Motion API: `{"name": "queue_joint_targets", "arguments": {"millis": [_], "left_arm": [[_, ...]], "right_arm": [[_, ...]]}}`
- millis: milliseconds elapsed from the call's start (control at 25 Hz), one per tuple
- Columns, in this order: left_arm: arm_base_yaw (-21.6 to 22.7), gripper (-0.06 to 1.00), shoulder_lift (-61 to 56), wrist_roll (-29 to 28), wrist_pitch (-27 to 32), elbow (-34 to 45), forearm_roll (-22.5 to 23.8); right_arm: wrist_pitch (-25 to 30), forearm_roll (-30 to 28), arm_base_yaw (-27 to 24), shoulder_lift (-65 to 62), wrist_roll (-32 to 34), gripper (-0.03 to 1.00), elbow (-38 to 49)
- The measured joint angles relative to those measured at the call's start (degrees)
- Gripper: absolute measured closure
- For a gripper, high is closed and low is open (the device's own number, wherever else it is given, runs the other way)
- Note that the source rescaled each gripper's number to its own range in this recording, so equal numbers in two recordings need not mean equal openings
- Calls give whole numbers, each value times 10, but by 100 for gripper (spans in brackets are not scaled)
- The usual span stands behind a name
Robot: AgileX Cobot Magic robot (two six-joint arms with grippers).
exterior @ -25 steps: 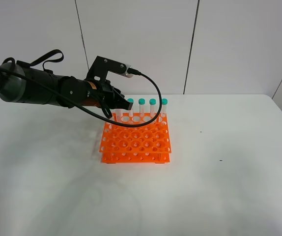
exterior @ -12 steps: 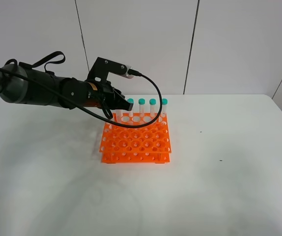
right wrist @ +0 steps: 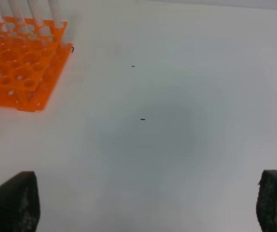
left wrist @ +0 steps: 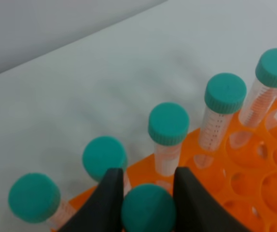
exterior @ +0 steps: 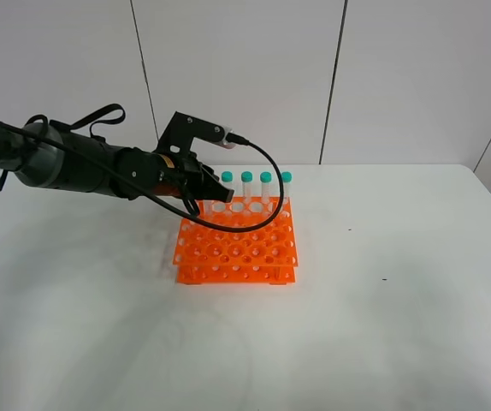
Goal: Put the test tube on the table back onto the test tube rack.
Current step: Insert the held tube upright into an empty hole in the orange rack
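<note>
Test tube (left wrist: 148, 209) between fingers (left wrist: 110, 199), above rack (left wrist: 254, 179).

A lab bench: orange test tube rack (exterior: 237, 242) of teal-capped tubes (exterior: 246, 188), white table (exterior: 382, 325), plain panelled wall (exterior: 399, 77)

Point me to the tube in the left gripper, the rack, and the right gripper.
Held tube (left wrist: 148, 209): left wrist view, on its teal cap between the fingers.
Rack (exterior: 237, 251): exterior high view, on the orange top grid.
Right gripper (right wrist: 143, 203): right wrist view, midway between its two wide-apart fingertips.
</note>
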Motion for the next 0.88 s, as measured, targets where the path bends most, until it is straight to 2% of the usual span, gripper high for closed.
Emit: {"name": "queue_joint_targets", "arguments": {"millis": [880], "left_arm": [[0,94,18,1,3,0,0]], "right_arm": [[0,0,0,0,0,-3,0]]}}
